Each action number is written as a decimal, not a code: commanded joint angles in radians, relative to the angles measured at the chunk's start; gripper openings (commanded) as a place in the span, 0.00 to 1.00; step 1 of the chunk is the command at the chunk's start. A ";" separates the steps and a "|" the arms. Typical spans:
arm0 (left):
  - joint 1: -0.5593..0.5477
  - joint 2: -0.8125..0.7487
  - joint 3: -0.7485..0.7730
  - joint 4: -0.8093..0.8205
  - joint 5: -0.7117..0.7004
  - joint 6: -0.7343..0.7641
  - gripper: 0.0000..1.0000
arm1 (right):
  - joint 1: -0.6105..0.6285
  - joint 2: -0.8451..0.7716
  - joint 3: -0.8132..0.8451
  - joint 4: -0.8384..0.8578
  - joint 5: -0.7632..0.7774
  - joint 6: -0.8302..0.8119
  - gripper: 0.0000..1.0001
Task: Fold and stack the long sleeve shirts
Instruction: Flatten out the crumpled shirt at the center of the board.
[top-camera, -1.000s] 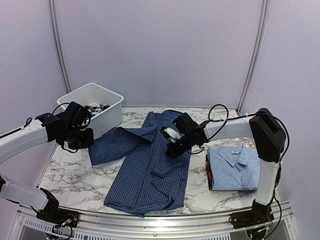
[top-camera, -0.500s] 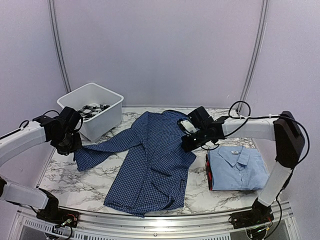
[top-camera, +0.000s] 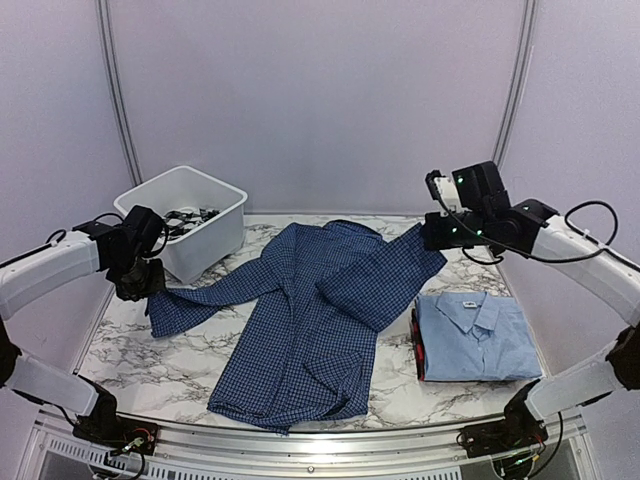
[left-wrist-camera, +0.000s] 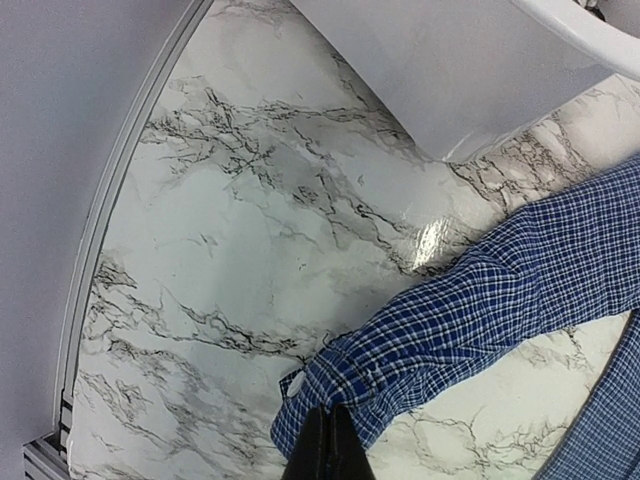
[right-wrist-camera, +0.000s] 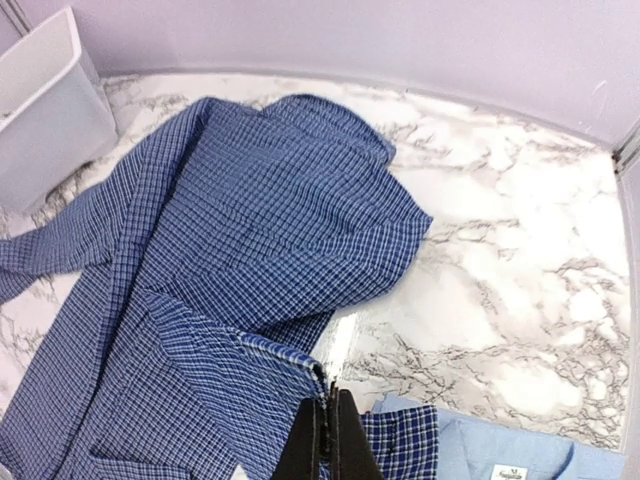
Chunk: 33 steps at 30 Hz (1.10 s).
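The dark blue checked shirt (top-camera: 310, 320) lies spread on the marble table, collar at the back. My left gripper (top-camera: 143, 280) is shut on its left sleeve cuff (left-wrist-camera: 345, 385), low over the table by the white bin. My right gripper (top-camera: 432, 232) is shut on the right sleeve's edge (right-wrist-camera: 300, 362) and holds it lifted and stretched out to the right. The light blue shirt (top-camera: 468, 335) lies folded at the right, white neck label up; its collar shows in the right wrist view (right-wrist-camera: 520, 455).
A white plastic bin (top-camera: 190, 215) holding small dark items stands at the back left, close to my left gripper. Something red and dark (top-camera: 417, 345) lies under the folded shirt's left edge. Purple walls close in the table.
My right gripper has pulled the right sleeve up and far to the right, unfolding it off the shirt body. My left gripper has drawn the left sleeve outward to the left and lower.
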 joint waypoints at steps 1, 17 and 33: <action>0.004 -0.001 0.020 0.024 0.032 0.030 0.05 | 0.003 -0.093 0.105 -0.082 0.055 0.031 0.00; -0.201 -0.123 0.028 0.179 0.249 0.111 0.60 | 0.001 -0.125 0.359 -0.230 0.489 0.066 0.00; -0.488 0.448 0.237 0.451 0.308 -0.003 0.56 | -0.004 -0.041 0.241 -0.174 0.379 0.070 0.00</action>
